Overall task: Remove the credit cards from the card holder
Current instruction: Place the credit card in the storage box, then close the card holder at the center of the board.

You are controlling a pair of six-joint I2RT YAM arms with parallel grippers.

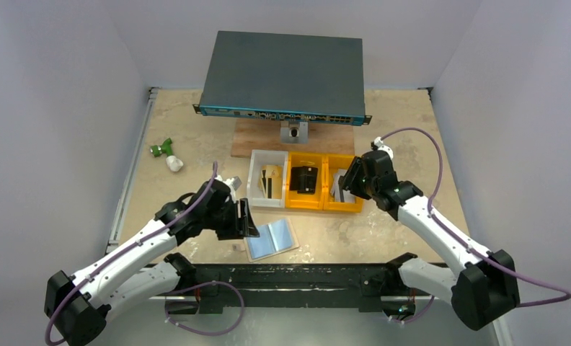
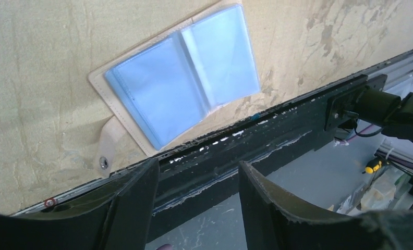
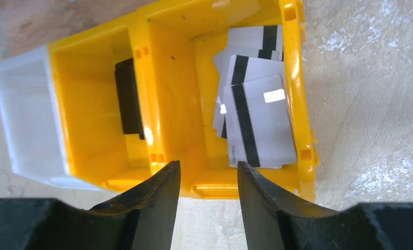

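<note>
card holder (image 1: 272,238) open flat just right of released left pincer (image 2: 196,171), long axis left-right; right pincer (image 3: 208,169) released, farther off

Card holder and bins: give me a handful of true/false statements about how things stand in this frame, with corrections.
1. The card holder lies open on the table, pale blue side up. True.
2. The left fingers are shut on the card holder. False: they are open, empty and clear of it.
3. Striped cards lie in the right yellow bin. True.
4. The black block sits in the white bin. False: it is in the middle yellow bin.
5. The right fingers hold a card. False: they are open and empty.
</note>
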